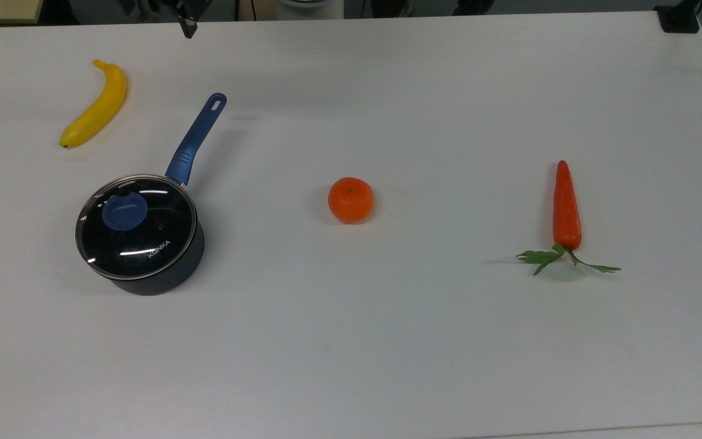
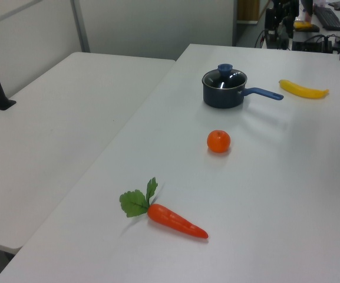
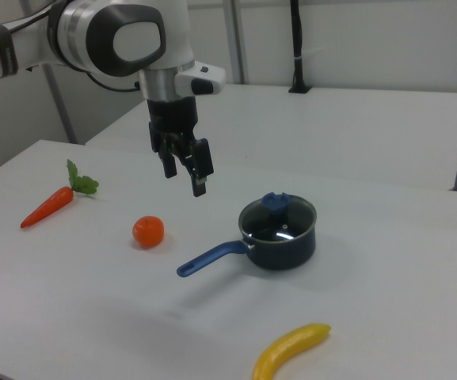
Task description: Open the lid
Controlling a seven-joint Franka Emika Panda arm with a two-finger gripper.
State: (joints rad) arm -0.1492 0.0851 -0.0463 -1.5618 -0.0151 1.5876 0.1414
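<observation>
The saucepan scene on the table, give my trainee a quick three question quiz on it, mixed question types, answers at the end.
1. True or false: the lid is seated on the saucepan.
2. In the top view, which lies nearest the saucepan's handle tip: A) carrot B) banana C) orange?
3. Fill in: the hand hangs open above the ____, holding nothing.

Key: 1 true; 2 B; 3 table.
</observation>
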